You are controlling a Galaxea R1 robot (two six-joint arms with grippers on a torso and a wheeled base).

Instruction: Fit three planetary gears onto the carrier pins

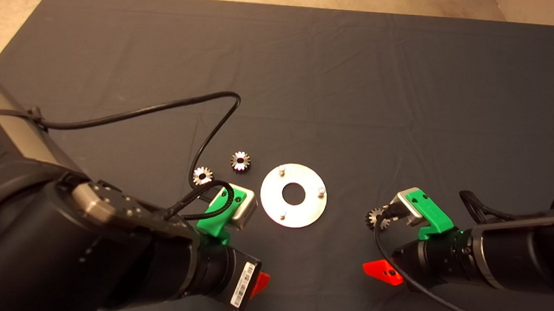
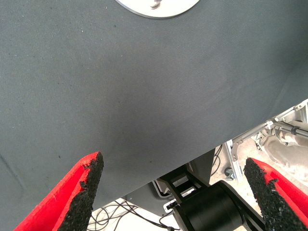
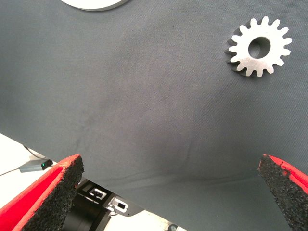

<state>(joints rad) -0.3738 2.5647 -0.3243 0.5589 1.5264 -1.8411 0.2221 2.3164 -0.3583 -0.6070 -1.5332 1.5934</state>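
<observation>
The flat round silver plate (image 1: 308, 208) lies mid-mat with three carrier pins (image 1: 281, 168) standing on it, all bare. Two planetary gears (image 1: 240, 161) (image 1: 202, 175) lie flat just left of the plate. The third gear (image 1: 375, 218) lies to its right, partly under the right wrist's camera, and shows fully in the right wrist view (image 3: 260, 47). My left gripper (image 1: 258, 284) (image 2: 174, 161) hovers open and empty in front of the plate's left side. My right gripper (image 1: 384, 272) (image 3: 171, 161) hovers open and empty just in front of the third gear. The plate's edge shows in both wrist views (image 2: 156, 7) (image 3: 94, 4).
A black cable (image 1: 211, 122) from the left arm loops over the mat behind the two left gears. Beige floor (image 1: 7, 9) lies past the mat's far and left edges. The robot's base and cables (image 2: 211, 207) show below the mat's front edge.
</observation>
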